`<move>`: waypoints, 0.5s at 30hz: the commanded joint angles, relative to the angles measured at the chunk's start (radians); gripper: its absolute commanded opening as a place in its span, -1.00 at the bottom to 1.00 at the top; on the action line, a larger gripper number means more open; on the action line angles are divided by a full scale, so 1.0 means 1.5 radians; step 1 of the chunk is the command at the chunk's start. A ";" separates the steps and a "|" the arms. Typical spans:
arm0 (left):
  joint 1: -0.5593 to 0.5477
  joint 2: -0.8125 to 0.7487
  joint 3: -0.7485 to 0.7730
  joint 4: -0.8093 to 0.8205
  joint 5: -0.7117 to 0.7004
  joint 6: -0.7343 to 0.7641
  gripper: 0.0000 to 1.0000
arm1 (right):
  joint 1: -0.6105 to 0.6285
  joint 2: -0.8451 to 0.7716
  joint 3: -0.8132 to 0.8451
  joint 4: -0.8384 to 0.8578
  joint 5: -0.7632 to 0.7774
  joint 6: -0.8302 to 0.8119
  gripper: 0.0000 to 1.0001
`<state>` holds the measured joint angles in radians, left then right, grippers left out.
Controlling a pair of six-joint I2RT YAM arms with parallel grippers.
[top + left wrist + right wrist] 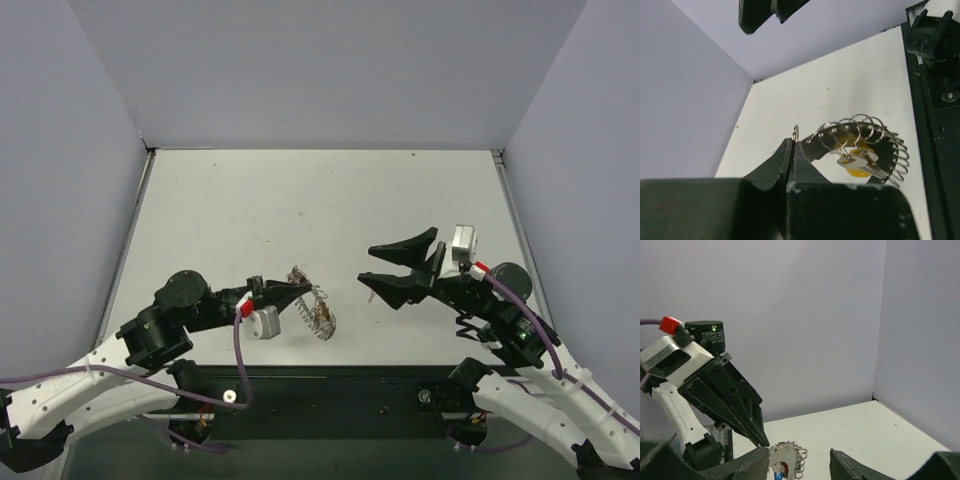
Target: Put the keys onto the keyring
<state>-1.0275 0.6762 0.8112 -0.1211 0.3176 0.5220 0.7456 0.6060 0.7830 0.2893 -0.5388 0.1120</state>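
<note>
Keyring [320, 312] sits at lower centre of the top view, its coiled rim pinched by the left gripper [304, 289], whose jaws are pressed tight on the wire. A yellow-headed key [856, 170] hangs inside the coil; blurred specks low in the right wrist view may be blue and red heads. The right gripper [367, 264], right of centre, stands partly open and empty.
</note>
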 commanded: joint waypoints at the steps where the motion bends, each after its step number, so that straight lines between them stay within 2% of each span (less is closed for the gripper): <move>1: -0.013 -0.049 -0.046 0.112 0.003 0.164 -1.00 | -0.008 0.017 -0.011 0.009 0.020 -0.031 0.06; 5: -0.029 -0.093 -0.136 0.213 -0.001 0.278 -1.00 | -0.014 0.039 -0.014 0.000 0.019 -0.039 0.11; 10: -0.037 -0.115 -0.198 0.238 0.000 0.406 -1.00 | -0.026 0.065 -0.013 -0.014 0.012 -0.049 0.12; 15: -0.037 -0.101 -0.200 0.237 0.005 0.433 -1.00 | -0.040 0.090 -0.007 -0.010 -0.014 -0.050 0.11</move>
<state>-1.0794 0.5255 0.4873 0.0940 0.3164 1.0618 0.7021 0.7223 0.7612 0.2253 -0.5182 0.0570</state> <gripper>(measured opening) 0.018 0.558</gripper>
